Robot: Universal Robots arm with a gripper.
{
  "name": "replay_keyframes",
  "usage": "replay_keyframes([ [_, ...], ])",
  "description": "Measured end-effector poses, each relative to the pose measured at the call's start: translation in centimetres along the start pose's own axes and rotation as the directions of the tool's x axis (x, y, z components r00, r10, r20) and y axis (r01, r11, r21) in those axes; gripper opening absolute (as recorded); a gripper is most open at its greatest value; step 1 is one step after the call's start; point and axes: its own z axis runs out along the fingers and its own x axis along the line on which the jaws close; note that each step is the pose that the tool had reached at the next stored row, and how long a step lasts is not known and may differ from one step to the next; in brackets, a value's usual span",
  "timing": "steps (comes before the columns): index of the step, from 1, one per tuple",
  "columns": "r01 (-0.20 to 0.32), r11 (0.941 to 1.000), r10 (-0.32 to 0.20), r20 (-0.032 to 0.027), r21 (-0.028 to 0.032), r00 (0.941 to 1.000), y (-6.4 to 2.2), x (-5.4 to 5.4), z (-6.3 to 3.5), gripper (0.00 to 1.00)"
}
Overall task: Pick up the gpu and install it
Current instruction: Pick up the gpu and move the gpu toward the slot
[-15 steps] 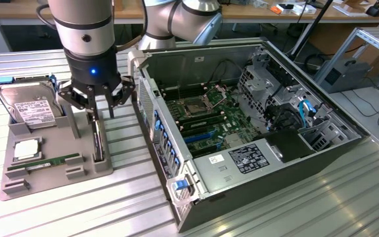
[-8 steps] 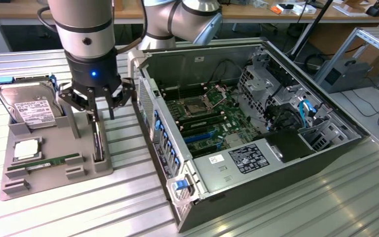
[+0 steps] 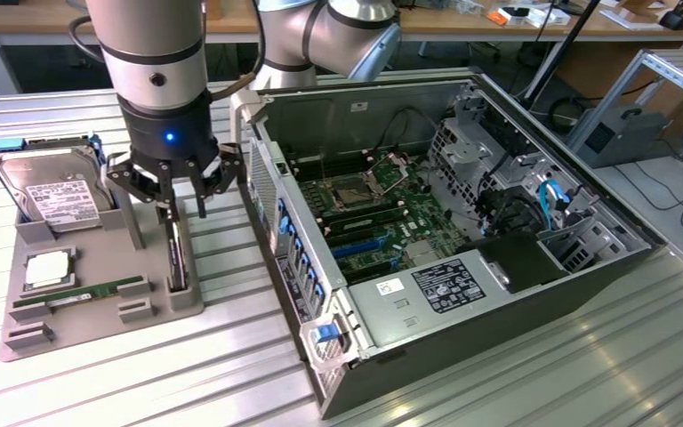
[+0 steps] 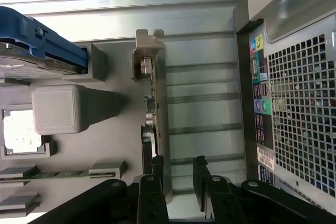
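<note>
1. The black multi-fingered claw [image 3: 180, 205] on the silver-and-black robot arm [image 3: 152, 62] hangs in the upper left of the exterior view. Its fingers [image 4: 155, 177] are spread apart and pinch nothing.
2. Directly below the claw stands the gpu [image 3: 177, 256], a thin flat dark card with a silvery-beige metal bracket strip. It stands on edge in a slot of the grey plastic holder tray [image 3: 104, 258].
3. In the wrist view, one finger lies over the card's end and the other over the bare ribbed metal desk [image 4: 205, 114] beside it.
4. The tray also carries a boxy silver hard drive with a white label [image 3: 51, 191], a square silver processor chip [image 3: 47, 267] and a slim green memory stick [image 3: 81, 292].
5. An open dark computer tower case [image 3: 472, 294] lies on its side just right of the tray, with its green motherboard [image 3: 377, 209] exposed. The gpu sits apart from it.
</note>
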Motion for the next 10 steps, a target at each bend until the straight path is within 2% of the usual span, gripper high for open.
replay_keyframes([
  [10, 0.000, 1.0000, 0.000, 0.0001, 0.0006, 1.0000, -0.02, 0.01, 0.39, 0.36],
])
